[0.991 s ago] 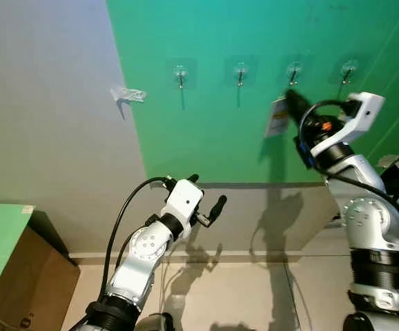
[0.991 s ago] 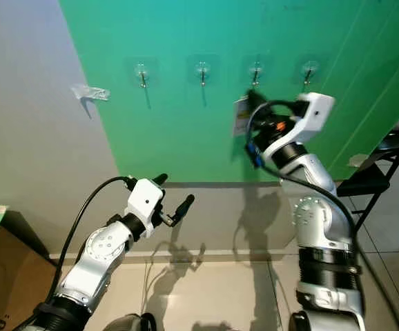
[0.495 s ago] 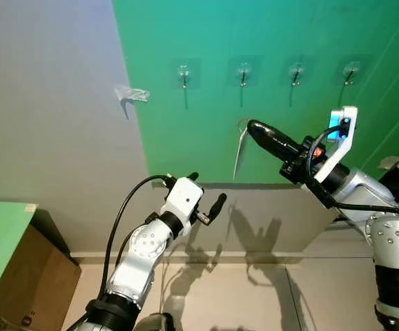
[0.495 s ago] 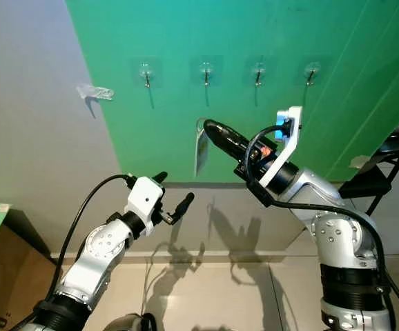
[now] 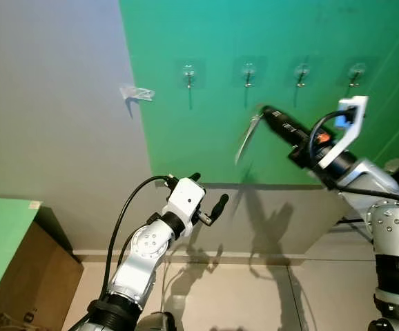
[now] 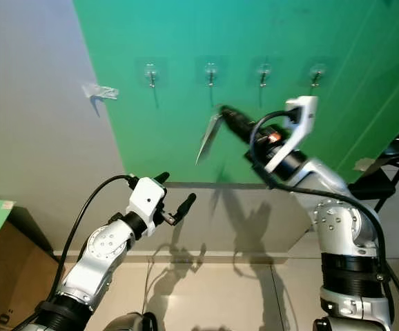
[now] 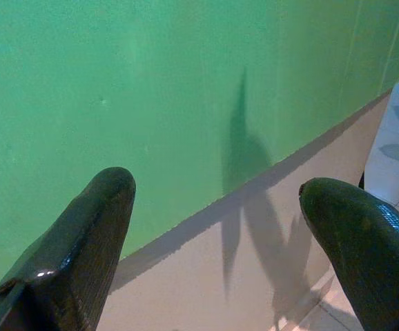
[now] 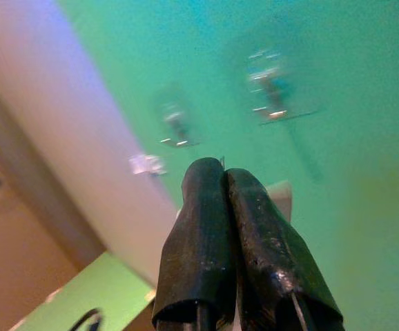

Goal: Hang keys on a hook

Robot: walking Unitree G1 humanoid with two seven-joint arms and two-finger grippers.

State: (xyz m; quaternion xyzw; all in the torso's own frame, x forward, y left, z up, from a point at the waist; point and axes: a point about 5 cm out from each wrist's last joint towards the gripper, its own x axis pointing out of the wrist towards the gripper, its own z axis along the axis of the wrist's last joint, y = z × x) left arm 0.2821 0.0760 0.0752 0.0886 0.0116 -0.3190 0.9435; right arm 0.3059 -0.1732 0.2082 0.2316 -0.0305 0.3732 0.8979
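The right pincer [image 5: 267,112] is clamped on the pale flat key tag [image 5: 246,135], raised below the small metal hooks [image 5: 248,72] on the green wall [image 5: 268,27]; the left pincer [image 5: 208,200] gapes wide, idle

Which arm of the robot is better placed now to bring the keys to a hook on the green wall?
The right. Its gripper is shut on the pale key tag, raised just below the row of clear wall hooks. The left gripper is open, low and empty.
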